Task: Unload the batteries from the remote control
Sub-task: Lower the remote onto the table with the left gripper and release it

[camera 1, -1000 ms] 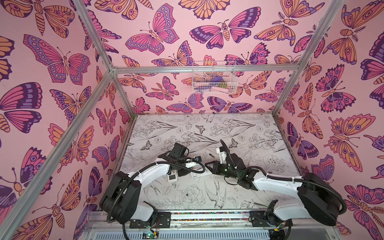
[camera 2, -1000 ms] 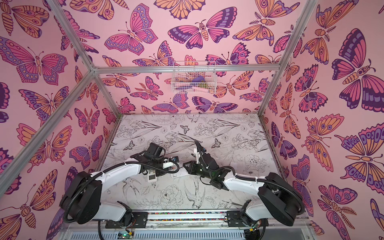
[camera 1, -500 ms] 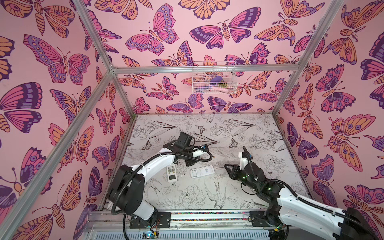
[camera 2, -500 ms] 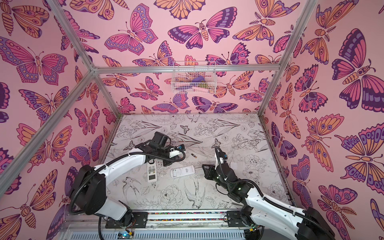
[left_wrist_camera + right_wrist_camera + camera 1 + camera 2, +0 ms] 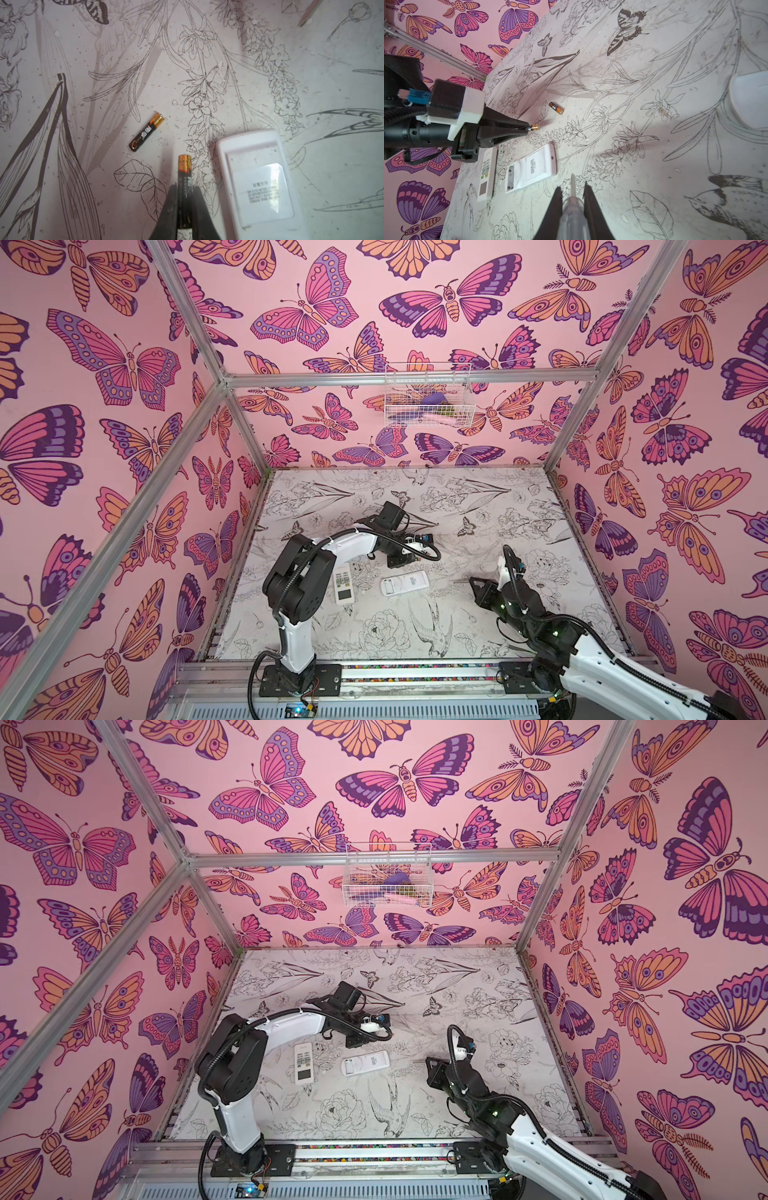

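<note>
Held battery: slim black gold-ended battery (image 5: pixel 184 166), clamped lengthwise in the left gripper (image 5: pixel 185 186), gold end jutting forward, clear of the sheet and just beside the face-down remote.
Loose battery: second black gold-tipped battery (image 5: pixel 146 133), flat on the flower-printed table sheet (image 5: pixel 62 52), near the held one and not touching it.
Face-down remote: white rectangular plastic remote control (image 5: pixel 538 166), label uppermost, battery bay (image 5: pixel 510 178) open at one end. Appears empty, but too small to confirm.
Second remote: white button-side-up remote (image 5: pixel 485 172), just beside the first. Back not visible, so contents unknown.
Right gripper: right gripper (image 5: pixel 573 186) closed on the clear-handled screwdriver (image 5: pixel 572 212), tip aimed toward the face-down remote, apart from it.
Step in hand: judged as setting aside the second battery taken from the face-down remote.
Next move: calls for lowering to the sheet near the loose battery, parting the jaws and lifting off slowly, since a round cell rolls easily. After that, probably turning over the second remote.
Not found: no yellow batteries in any view. No bay cover identified.
Cut off: white curved object (image 5: pixel 747 99) at the edge of the right wrist view, identity unclear.
Top views: both batteries too small to make out.
</note>
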Available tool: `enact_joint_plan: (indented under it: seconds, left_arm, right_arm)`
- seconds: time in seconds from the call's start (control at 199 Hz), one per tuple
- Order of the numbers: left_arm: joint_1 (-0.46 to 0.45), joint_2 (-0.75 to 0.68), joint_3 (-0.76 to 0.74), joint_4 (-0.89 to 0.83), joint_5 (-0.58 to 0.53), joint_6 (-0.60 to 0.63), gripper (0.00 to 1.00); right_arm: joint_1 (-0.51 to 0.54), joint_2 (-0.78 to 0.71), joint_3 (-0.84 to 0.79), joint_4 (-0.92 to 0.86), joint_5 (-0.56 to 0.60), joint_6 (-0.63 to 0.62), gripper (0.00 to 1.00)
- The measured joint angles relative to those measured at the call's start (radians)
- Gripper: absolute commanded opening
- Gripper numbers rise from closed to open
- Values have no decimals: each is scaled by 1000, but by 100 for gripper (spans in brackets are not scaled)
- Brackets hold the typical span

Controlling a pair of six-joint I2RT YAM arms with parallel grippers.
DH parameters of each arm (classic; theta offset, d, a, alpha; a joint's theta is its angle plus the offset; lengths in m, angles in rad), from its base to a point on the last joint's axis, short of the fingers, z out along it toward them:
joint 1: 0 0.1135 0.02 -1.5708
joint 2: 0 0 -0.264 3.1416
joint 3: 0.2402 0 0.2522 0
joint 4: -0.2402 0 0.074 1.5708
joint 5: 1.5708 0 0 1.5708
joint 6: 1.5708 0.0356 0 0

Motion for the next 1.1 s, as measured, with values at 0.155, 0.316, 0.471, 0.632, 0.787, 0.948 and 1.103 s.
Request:
enact_joint_plan:
  seconds: [0.155, 0.316, 0.471, 0.632, 0.787, 0.948, 1.103]
  left_arm:
    - [-6, 51, 36, 16, 0, 32, 2]
    - [-13, 97, 53, 21, 1, 58, 3]
    - [-16, 120, 66, 25, 11, 88, 7]
    - [-16, 139, 90, 29, 11, 97, 18]
    - [-17, 140, 91, 28, 3, 103, 29]
    - [-21, 127, 83, 27, -11, 93, 42]
    - [-35, 42, 55, 24, -46, 49, 52]
  right_arm:
    - [-28, 19, -8, -2, -6, 22, 0]
    - [-61, 61, -34, 15, -32, 45, 0]
    - [-78, 68, -41, 28, -56, 52, 0]
    - [-105, 67, -42, 32, -77, 64, 0]
    - [-123, 74, -48, 40, -94, 74, 4]
    - [-142, 109, -51, 63, -111, 77, 8]
    - [-175, 155, -51, 115, -139, 88, 12]
